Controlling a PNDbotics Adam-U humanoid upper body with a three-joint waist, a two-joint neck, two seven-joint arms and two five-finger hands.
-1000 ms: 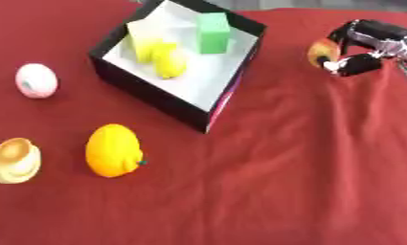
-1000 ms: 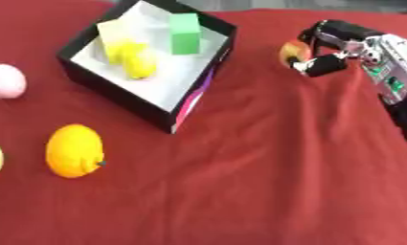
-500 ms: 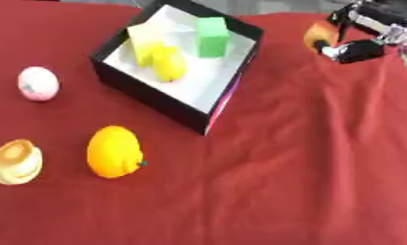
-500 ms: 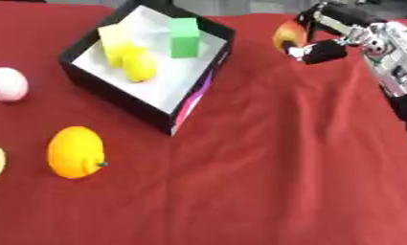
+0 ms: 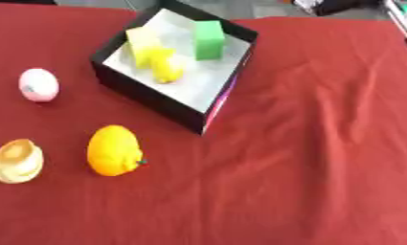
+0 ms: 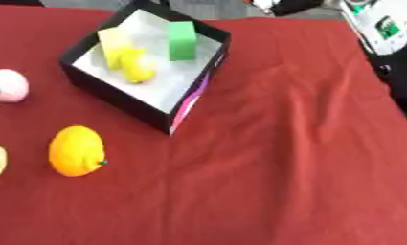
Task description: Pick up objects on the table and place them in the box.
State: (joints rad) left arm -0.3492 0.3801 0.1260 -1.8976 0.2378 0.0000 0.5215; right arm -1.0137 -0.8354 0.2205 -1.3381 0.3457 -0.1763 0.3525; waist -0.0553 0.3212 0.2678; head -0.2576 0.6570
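We count three things already in the black box [image 5: 156, 103]: a green block [image 5: 209, 39], a yellow block [image 5: 142, 44] and a yellow fruit [image 5: 166, 68]. Left on the red cloth [image 5: 315, 158], well to the box's left, are a pink egg [image 5: 39, 84], an orange [image 5: 113, 150] and a tan shell-like thing [image 5: 16, 160]. Neither hand shows in full in these views, so we cannot tell their state. We judge the job about half done.

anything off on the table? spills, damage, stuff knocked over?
Nothing spilled or broken. The black box sits askew to the table edges, and the red cloth is wrinkled to its right. The orange, pink ball and tan round object lie apart, outside the box.
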